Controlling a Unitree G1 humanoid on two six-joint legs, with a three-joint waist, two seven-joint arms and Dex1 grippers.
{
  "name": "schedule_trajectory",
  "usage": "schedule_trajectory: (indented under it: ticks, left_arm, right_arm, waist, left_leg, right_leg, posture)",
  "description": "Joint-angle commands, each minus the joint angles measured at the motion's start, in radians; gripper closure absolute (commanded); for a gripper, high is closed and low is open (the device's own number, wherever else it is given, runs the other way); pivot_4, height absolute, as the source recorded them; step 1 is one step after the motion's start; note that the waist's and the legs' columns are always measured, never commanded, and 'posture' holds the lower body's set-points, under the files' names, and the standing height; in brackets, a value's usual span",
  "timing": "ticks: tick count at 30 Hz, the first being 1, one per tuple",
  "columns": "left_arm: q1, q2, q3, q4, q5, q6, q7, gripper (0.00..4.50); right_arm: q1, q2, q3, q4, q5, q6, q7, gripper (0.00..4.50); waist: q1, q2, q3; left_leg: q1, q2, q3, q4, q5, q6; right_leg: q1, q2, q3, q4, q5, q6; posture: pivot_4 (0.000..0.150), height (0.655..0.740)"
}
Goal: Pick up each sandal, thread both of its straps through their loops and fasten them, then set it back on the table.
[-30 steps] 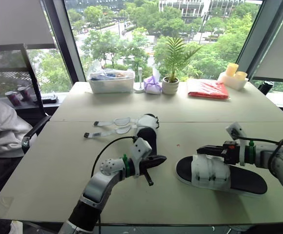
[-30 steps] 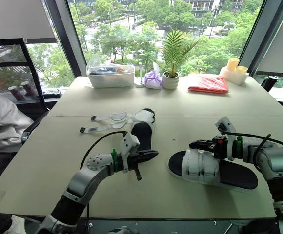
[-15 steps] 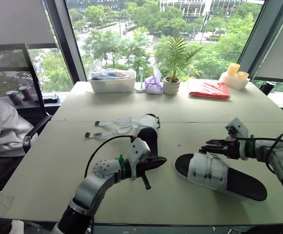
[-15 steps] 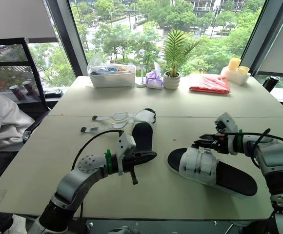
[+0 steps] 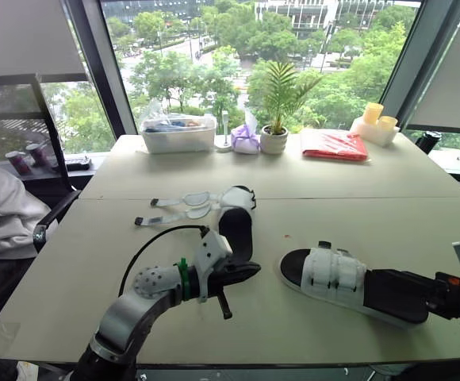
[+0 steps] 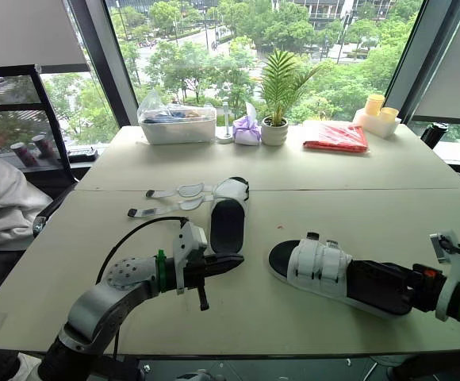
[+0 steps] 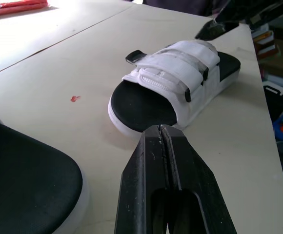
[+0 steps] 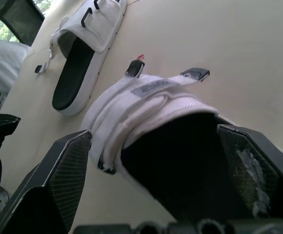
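A white-strapped black sandal (image 5: 333, 276) lies flat on the table (image 5: 309, 333), both straps closed over it. My right gripper (image 8: 153, 131) is open wide, its fingers (image 8: 68, 165) standing either side of this sandal's heel. The second sandal (image 5: 235, 221) lies further back at the middle, with its loose straps (image 5: 174, 211) spread out to the left. My left gripper (image 5: 250, 272) is shut and holds nothing; it hovers just in front of the second sandal, pointing at the strapped one (image 7: 175, 83).
Along the far edge stand a clear plastic bin (image 5: 178, 132), a purple pouch (image 5: 246, 139), a potted plant (image 5: 276, 119), a red bag (image 5: 335, 145) and yellow cups (image 5: 377, 123). A person's white sleeve (image 5: 0, 214) shows at the left.
My right gripper has opened, come off the top of the strapped sandal and drawn back to the right, behind its heel. The sandal now lies flat. The left arm has barely moved.
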Motion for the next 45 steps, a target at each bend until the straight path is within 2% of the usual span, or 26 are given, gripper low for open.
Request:
schedule_trajectory:
  ticks: [1, 12, 15, 18, 19, 22, 25, 32, 36, 40, 45]
  left_arm:
    - [-0.009, -0.003, 0.001, -0.003, -0.006, -0.021, 0.007, 4.5]
    - [0.017, -0.018, -0.004, 0.003, -0.001, -0.031, 0.041, 4.5]
    - [0.026, -0.014, -0.004, -0.002, 0.002, -0.032, 0.048, 4.5]
    - [0.033, -0.011, -0.001, -0.009, 0.004, -0.032, 0.059, 4.5]
    - [0.034, -0.011, 0.0, -0.01, 0.003, -0.032, 0.061, 4.5]
    - [0.034, -0.01, -0.003, -0.015, 0.001, -0.03, 0.067, 4.5]
    - [0.027, -0.014, -0.005, -0.009, 0.002, -0.033, 0.072, 4.5]
    - [-0.012, -0.062, -0.013, 0.05, 0.025, -0.062, 0.103, 4.5]
    - [-0.033, -0.101, -0.015, 0.094, 0.046, -0.094, 0.129, 4.5]
    - [-0.045, -0.128, -0.02, 0.123, 0.064, -0.113, 0.144, 4.5]
    - [-0.046, -0.166, -0.02, 0.137, 0.087, -0.128, 0.184, 4.5]
  right_arm:
    - [0.011, 0.06, -0.052, -0.066, 0.076, 0.034, -0.076, 0.06]
    - [-0.086, 0.214, 0.024, 0.017, 0.18, 0.04, -0.24, 0.06]
    - [-0.104, 0.228, 0.074, 0.034, 0.167, 0.017, -0.247, 0.92]
    - [-0.126, 0.236, 0.106, 0.053, 0.167, -0.003, -0.26, 2.27]
    - [-0.135, 0.239, 0.116, 0.058, 0.167, -0.01, -0.263, 2.97]
    - [-0.155, 0.254, 0.129, 0.071, 0.166, -0.041, -0.286, 4.46]
    - [-0.183, 0.291, 0.104, 0.077, 0.187, -0.085, -0.336, 4.49]
    - [-0.361, 0.434, -0.086, 0.123, 0.227, -0.382, -0.645, 4.49]
    - [-0.484, 0.456, -0.128, 0.22, 0.14, -0.618, -0.781, 4.49]
    - [-0.567, 0.449, -0.077, 0.374, 0.013, -0.79, -0.815, 4.49]
    - [-0.709, 0.43, -0.028, 0.688, -0.108, -0.994, -0.794, 4.49]
  waist:
    - [-0.001, 0.001, 0.0]
    - [0.004, 0.001, 0.0]
    - [0.005, 0.001, 0.0]
    - [0.004, 0.001, 0.0]
    - [0.004, 0.001, 0.0]
    - [0.003, 0.001, 0.0]
    - [0.001, 0.001, 0.0]
    - [-0.017, 0.002, 0.0]
    - [-0.02, 0.002, 0.0]
    - [-0.021, 0.002, 0.0]
    - [-0.031, 0.004, 0.0]
  left_leg:
    - [0.0, 0.0, 0.0, 0.0, 0.0, 0.0]
    - [-0.001, 0.0, 0.0, 0.0, 0.0, 0.0]
    - [-0.001, 0.0, 0.0, 0.0, 0.0, 0.0]
    - [-0.001, 0.0, 0.0, 0.0, 0.0, 0.0]
    - [-0.001, 0.0, 0.0, 0.0, 0.0, 0.0]
    - [-0.001, 0.0, 0.0, 0.0, 0.0, 0.0]
    - [-0.001, 0.0, 0.0, 0.0, 0.0, 0.0]
    - [-0.001, -0.001, 0.0, 0.0, 0.0, 0.0]
    - [-0.001, -0.001, 0.0, -0.002, 0.0, -0.001]
    - [-0.001, -0.001, 0.0, -0.003, 0.001, -0.002]
    - [0.0, -0.001, 0.001, -0.001, 0.003, -0.004]
  right_leg:
    - [0.0, 0.0, 0.0, 0.0, 0.0, 0.0]
    - [-0.001, 0.0, 0.0, 0.0, 0.0, 0.0]
    - [-0.001, 0.0, 0.0, 0.0, 0.0, 0.0]
    - [-0.001, 0.0, 0.0, 0.0, 0.0, 0.0]
    - [-0.001, 0.0, 0.0, 0.0, 0.0, 0.0]
    - [-0.001, 0.0, 0.0, 0.0, 0.0, 0.0]
    - [-0.001, 0.0, 0.0, 0.0, 0.0, 0.0]
    - [-0.001, 0.0, 0.0, 0.0, 0.0, 0.0]
    - [-0.003, 0.0, 0.0, 0.001, 0.002, 0.003]
    - [-0.004, 0.0, 0.0, 0.003, 0.002, 0.003]
    - [-0.003, 0.001, 0.0, 0.005, 0.002, 0.003]
  posture:
    - [0.15, 0.7388]
    - [0.15, 0.7388]
    - [0.15, 0.7388]
    - [0.15, 0.7388]
    - [0.15, 0.7388]
    - [0.15, 0.7388]
    - [0.15, 0.7388]
    - [0.15, 0.7388]
    - [0.15, 0.7388]
    - [0.15, 0.7388]
    - [0.15, 0.7388]
